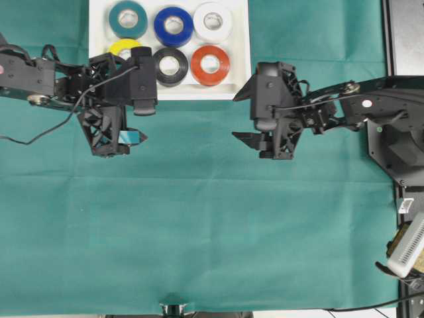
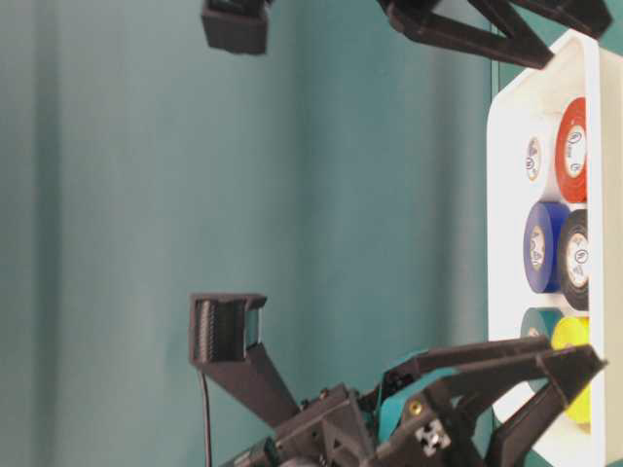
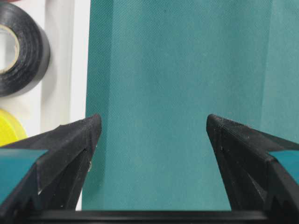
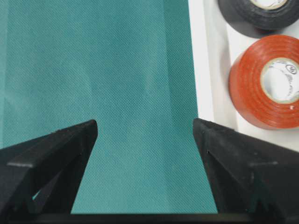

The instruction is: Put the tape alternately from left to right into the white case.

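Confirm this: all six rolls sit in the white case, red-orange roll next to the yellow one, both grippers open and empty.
One error: the red-orange roll sits next to the black roll, which separates it from the yellow roll, as the overhead view shows. The rest holds: six rolls in the white case, left gripper and right gripper open and empty.

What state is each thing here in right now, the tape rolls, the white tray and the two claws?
Teal roll: flat in tray, back row.
Blue roll: flat in tray, back row.
White roll: flat in tray, back row.
Yellow roll: in tray, partly hidden by left arm.
Black roll: flat in tray, front row.
Red-orange roll: flat in tray, front row.
White tray: holds all six rolls.
Left claw: open, empty.
Right claw: open, empty.
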You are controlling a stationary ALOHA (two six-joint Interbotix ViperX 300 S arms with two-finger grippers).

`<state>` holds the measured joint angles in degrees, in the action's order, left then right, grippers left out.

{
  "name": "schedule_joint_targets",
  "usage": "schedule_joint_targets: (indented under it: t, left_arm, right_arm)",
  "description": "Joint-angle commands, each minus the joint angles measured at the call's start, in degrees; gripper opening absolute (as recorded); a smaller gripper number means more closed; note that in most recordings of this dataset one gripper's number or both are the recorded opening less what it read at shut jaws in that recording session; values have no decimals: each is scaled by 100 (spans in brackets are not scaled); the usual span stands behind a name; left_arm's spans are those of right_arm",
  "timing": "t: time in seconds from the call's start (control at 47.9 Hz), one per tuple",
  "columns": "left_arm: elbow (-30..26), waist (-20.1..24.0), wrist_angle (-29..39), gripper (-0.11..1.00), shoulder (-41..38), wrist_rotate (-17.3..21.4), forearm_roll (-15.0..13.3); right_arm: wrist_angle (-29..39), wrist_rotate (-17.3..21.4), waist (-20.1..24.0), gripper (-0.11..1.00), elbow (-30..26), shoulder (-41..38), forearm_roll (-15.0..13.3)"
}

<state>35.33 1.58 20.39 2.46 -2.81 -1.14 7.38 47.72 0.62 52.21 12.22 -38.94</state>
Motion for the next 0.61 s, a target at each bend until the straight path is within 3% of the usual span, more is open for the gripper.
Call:
schedule_joint_targets:
  t: [0.0, 0.292, 0.585]
  left_arm:
    - [44, -9, -35, 96, 281, 18, -9]
    - [404, -9, -70, 96, 721, 44, -9]
    - [844, -9, -677, 96, 1090, 44, -9]
  right_arm:
    - [-18, 0, 9, 86, 18, 281, -9]
    - [-18, 0, 9, 86, 308, 888, -9]
    - [-35, 0, 9, 86, 475, 1160, -9]
